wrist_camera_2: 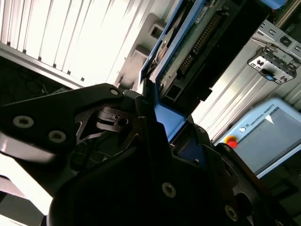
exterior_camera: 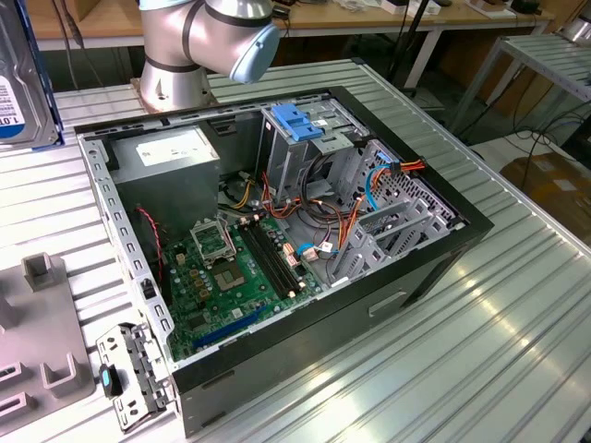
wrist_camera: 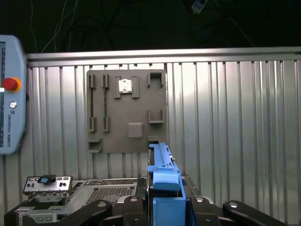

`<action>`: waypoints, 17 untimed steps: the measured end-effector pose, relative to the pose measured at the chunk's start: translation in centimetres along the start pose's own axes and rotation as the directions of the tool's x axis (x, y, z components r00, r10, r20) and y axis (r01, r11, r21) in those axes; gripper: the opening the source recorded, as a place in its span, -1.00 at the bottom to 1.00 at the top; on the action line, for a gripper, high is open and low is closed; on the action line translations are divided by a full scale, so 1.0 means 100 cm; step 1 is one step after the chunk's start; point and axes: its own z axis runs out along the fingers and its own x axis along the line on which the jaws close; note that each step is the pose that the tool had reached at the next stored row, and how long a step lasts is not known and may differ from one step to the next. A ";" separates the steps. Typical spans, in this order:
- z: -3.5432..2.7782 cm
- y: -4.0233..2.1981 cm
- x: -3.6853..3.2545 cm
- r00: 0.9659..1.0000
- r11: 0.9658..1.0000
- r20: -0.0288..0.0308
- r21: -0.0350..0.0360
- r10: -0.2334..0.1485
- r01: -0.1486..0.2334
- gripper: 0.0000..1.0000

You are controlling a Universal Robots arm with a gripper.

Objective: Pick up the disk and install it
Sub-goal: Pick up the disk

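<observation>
The disk [exterior_camera: 20, 83] hangs in the air at the exterior view's far left, above the table: silver-grey, with a white label and a blue side rail. In the first wrist view its blue rail [wrist_camera: 162, 174] stands edge-on between the dark fingers of my gripper [wrist_camera: 164, 207]. The second wrist view shows the disk's [wrist_camera_2: 197, 42] circuit-board side and blue rail rising out of the gripper [wrist_camera_2: 164, 122], which is shut on it. The open computer case [exterior_camera: 323, 341] lies to the exterior view's right of the disk, with the metal cage with a blue plastic top [exterior_camera: 300, 125] at its back.
A grey power-supply box [exterior_camera: 171, 152] sits in the case's back corner, with cables and a motherboard [exterior_camera: 240, 268] beside it. A grey fixture plate [exterior_camera: 37, 323] and a metal bracket [exterior_camera: 134, 369] lie on the ribbed table. The arm's base [exterior_camera: 199, 46] stands behind the case. A pendant [wrist_camera: 9, 94] lies nearby.
</observation>
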 end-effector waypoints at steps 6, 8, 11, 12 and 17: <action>0.0000 -0.0037 0.0001 1.000 1.000 0.000 0.000 0.000 0.000 -0.26; 0.0000 -0.0059 0.0000 1.000 1.000 0.000 0.000 0.000 0.000 -0.26; -0.0001 -0.0078 0.0002 1.000 1.000 0.000 0.000 0.000 0.000 -0.26; -0.0001 -0.0081 0.0002 1.000 1.000 0.000 0.000 0.000 0.000 -0.26; -0.0001 -0.0098 0.0005 1.000 1.000 0.000 0.000 0.000 0.000 -0.26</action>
